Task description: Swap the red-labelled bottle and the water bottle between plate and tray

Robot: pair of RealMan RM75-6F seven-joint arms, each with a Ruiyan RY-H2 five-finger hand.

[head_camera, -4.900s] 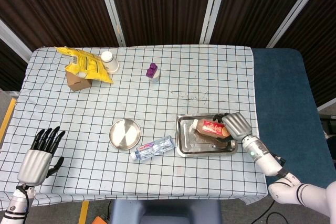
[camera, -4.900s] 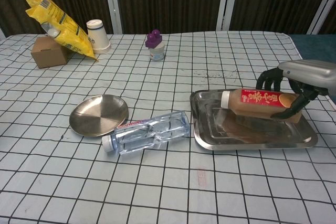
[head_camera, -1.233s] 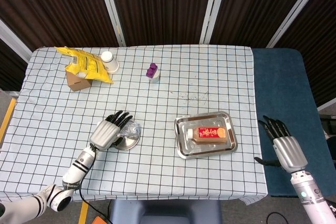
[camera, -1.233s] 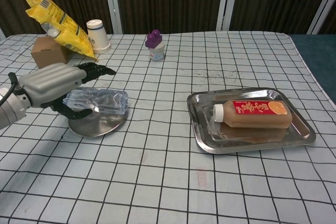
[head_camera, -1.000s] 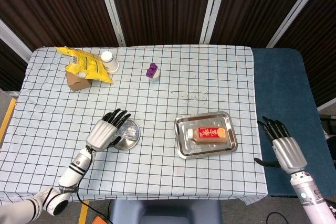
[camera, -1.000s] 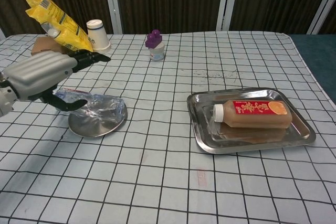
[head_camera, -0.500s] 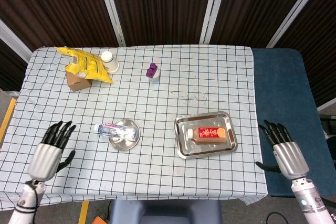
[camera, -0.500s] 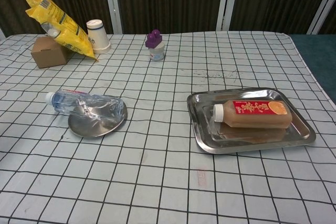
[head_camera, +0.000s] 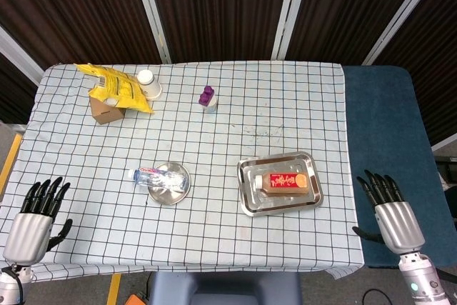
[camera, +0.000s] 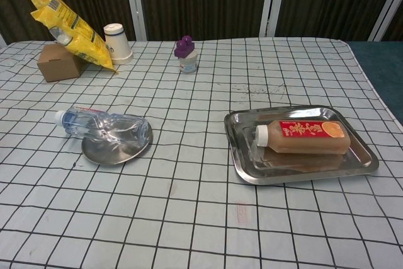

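Left robot hand (head_camera: 28, 228) back, head-view only

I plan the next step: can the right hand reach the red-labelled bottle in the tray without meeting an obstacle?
Probably yes. The right hand is open over the table's bare blue right part, and nothing stands between it and the red-labelled bottle lying in the tray.

- I see the water bottle (camera: 104, 128) now lying across the plate (camera: 113, 150), where it earlier lay on the table beside it.
- The red-labelled bottle (camera: 302, 137) now lies flat in the tray (camera: 365, 167), released.
- My left robot hand (head_camera: 30, 223) has pulled back off the table's near-left edge, fingers spread.
- My right robot hand (head_camera: 390, 214) has withdrawn over the table's bare blue right part, fingers apart.
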